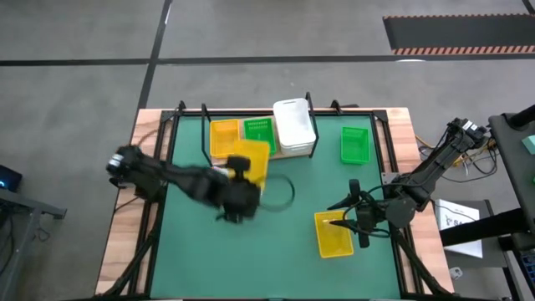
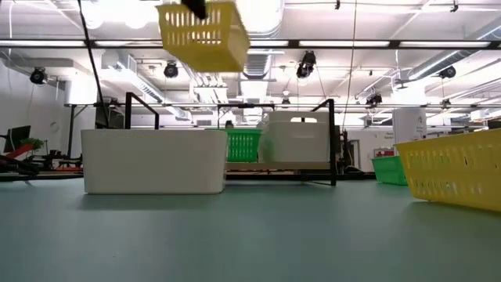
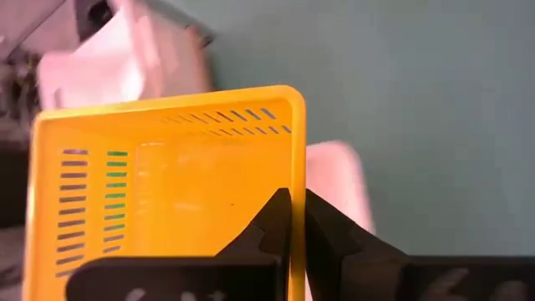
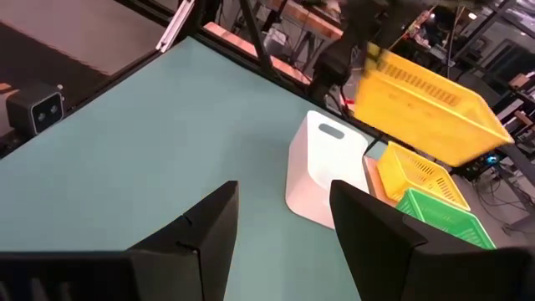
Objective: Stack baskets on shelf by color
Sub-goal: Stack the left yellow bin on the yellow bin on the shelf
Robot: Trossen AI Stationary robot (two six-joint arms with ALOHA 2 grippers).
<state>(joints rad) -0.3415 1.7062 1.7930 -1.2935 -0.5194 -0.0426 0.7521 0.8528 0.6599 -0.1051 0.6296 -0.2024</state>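
A: So, what does the left gripper (image 3: 297, 219) have?
B: Its fingers are pinched together on the rim of a yellow basket (image 1: 252, 160), a shallow tray with rounded corners and rows of narrow slots in its walls. In the low view that basket (image 2: 203, 34) hangs tilted, high above the mat.

A: And just past that gripper?
B: Below the held basket lies a white basket (image 2: 154, 160) on the green mat (image 1: 284, 251). Beyond it, on the shelf (image 1: 219, 156), sit another yellow basket (image 1: 223, 136), a green basket (image 1: 258, 130) beside it, and white baskets (image 1: 293, 127) next; how many are stacked there I cannot tell.

A: The right gripper (image 1: 354, 221)?
B: Its fingers stand apart, holding nothing, and it hovers at the shelf-side edge of a third yellow basket (image 1: 333, 233) lying on the mat. Farther from it, toward the shelf, a second green basket (image 1: 354, 144) rests alone on the mat.
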